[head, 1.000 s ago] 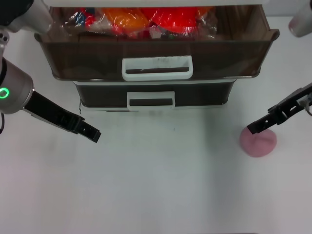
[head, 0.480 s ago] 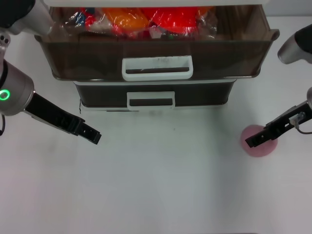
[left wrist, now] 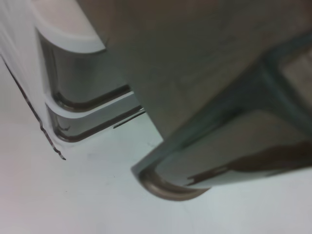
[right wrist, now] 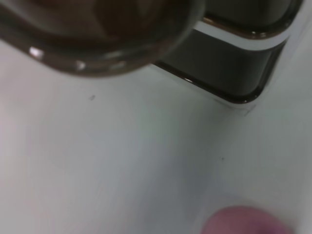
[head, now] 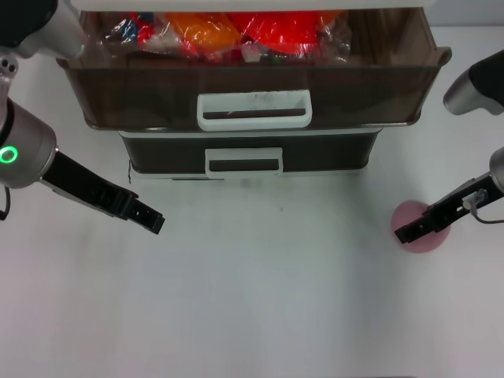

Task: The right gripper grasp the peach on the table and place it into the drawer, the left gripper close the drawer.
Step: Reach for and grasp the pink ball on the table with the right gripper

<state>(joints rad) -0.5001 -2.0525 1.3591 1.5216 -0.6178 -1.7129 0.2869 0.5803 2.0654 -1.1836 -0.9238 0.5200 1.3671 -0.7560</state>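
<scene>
Right gripper point(head: 407, 231) is lying across the peach point(head: 425, 233) in the head view, tip at the peach's left edge; whether its fingers are open, closed or gripping cannot be told; its arm is running up and right to the frame edge, a small cable showing by the wrist. The peach is sitting on the table point(head: 260, 299), right of and in front of the drawer unit, well apart from it.

Right wrist view is showing none of that gripper; only the peach's pink top point(right wrist: 246, 222) at the frame edge, bare table around it, and a rounded corner of the drawer point(right wrist: 97, 44) jutting out above the lower drawers.

Left gripper point(head: 153, 221) is hanging over the table left of the unit, near the lower drawer's corner; its finger state cannot be told either; green ring glowing on its arm point(head: 8, 153).

The drawer point(head: 252, 94) is standing pulled out, white handle point(head: 253, 109) facing front; orange and red wrapped items point(head: 236, 31) are lying inside, seen only from the head; left wrist view is giving just the drawer's underside and corner point(left wrist: 170, 185).
</scene>
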